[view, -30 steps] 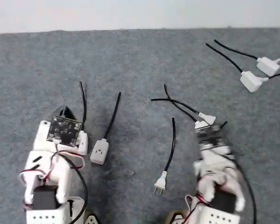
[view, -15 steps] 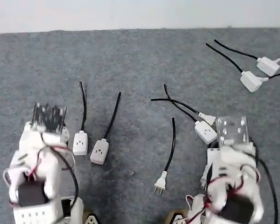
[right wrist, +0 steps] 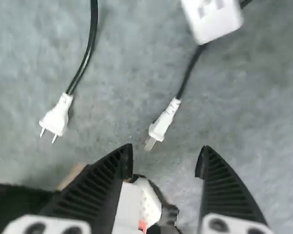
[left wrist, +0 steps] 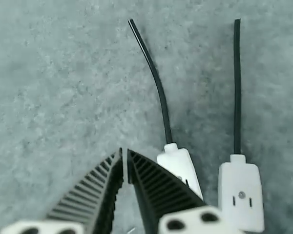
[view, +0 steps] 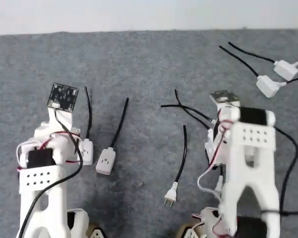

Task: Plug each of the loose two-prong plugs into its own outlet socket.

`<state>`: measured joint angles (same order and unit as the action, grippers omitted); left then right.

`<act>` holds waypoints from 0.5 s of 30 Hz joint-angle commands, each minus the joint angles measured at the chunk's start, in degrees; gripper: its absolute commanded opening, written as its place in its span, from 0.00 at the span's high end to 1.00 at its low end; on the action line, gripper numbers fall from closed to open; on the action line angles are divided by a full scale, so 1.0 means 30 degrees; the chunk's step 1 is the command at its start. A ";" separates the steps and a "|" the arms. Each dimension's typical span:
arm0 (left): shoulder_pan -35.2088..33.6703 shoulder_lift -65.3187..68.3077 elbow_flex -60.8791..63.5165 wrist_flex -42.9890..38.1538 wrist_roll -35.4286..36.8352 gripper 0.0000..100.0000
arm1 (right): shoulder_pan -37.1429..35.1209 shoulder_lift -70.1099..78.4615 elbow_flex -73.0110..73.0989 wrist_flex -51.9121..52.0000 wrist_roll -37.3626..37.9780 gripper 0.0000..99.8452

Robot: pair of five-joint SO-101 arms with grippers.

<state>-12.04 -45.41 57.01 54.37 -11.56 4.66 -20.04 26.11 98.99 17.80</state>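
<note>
- The left jaws are together and hold nothing. One white outlet socket [left wrist: 178, 163] lies right beside them, with a second socket [left wrist: 240, 195] just past it.
- The right jaws stand wide apart and empty. A two-prong plug [right wrist: 160, 127] lies just ahead of their gap, and another plug [right wrist: 53, 119] lies outside one jaw.
- The plugs look light, small and rigid, on limp cords over the grey tabletop [view: 149, 59]. They would probably slide if nudged, so pinch the white body behind the prongs, not the cord.

Five white rectangular plastic outlet sockets on black cords: two at lower left [view: 87, 148] [view: 106, 161], two at upper right [view: 267, 85] [view: 286, 70], one right of centre [right wrist: 212, 17]. Three loose white two-prong plugs on black cords [right wrist: 55, 119] [right wrist: 161, 127]. Two white robot arms [view: 44, 168] [view: 251, 148].
</note>
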 commanded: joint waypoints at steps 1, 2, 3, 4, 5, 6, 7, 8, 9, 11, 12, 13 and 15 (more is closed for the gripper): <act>-0.0059 0.0059 0.0835 -0.2374 0.0410 0.98 | -0.0366 0.1538 -0.1026 -0.0659 0.3077 0.78; -0.0059 0.0059 0.1158 -0.2813 0.0440 0.98 | -0.0366 0.1949 -0.1026 -0.0806 0.3956 0.78; -0.0059 0.0059 0.1451 -0.3165 0.0440 0.97 | -0.0366 0.2330 -0.1026 -0.0835 0.4542 0.78; -0.0059 0.0059 0.1685 -0.3487 0.0469 0.95 | -0.0366 0.2593 -0.1026 -0.0982 0.4864 0.78; -0.0059 0.0059 0.1890 -0.3751 0.0498 0.92 | -0.0337 0.2769 -0.1026 -0.1099 0.4923 0.78; -0.0088 0.0059 0.2007 -0.3927 0.0791 0.88 | -0.0249 0.2945 -0.1055 -0.1245 0.5011 0.78; -0.0117 0.0059 0.2066 -0.4044 0.1143 0.84 | -0.0220 0.3062 -0.1055 -0.1392 0.5011 0.78; -0.0293 0.0059 0.2066 -0.4044 0.1377 0.80 | -0.0220 0.3121 -0.1055 -0.1538 0.5040 0.78; -0.0586 0.0059 0.2066 -0.4103 0.1495 0.78 | -0.0337 0.3150 -0.1055 -0.1626 0.5040 0.78; -0.1143 0.0059 0.2066 -0.4132 0.1553 0.77 | -0.0396 0.3150 -0.1114 -0.2037 0.5099 0.78; -0.1377 0.0059 0.2037 -0.4132 0.1553 0.77 | -0.0425 0.3150 -0.1260 -0.2242 0.5392 0.78; -0.1524 0.0059 0.2037 -0.4132 0.1553 0.77 | -0.0513 0.3179 -0.1582 -0.2300 0.5890 0.78; -0.1612 0.0059 0.2066 -0.4132 0.1553 0.77 | -0.0484 0.3326 -0.2549 -0.2154 0.6886 0.78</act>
<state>-16.18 -45.41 63.78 43.47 -7.60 3.60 -10.20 23.91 93.10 34.95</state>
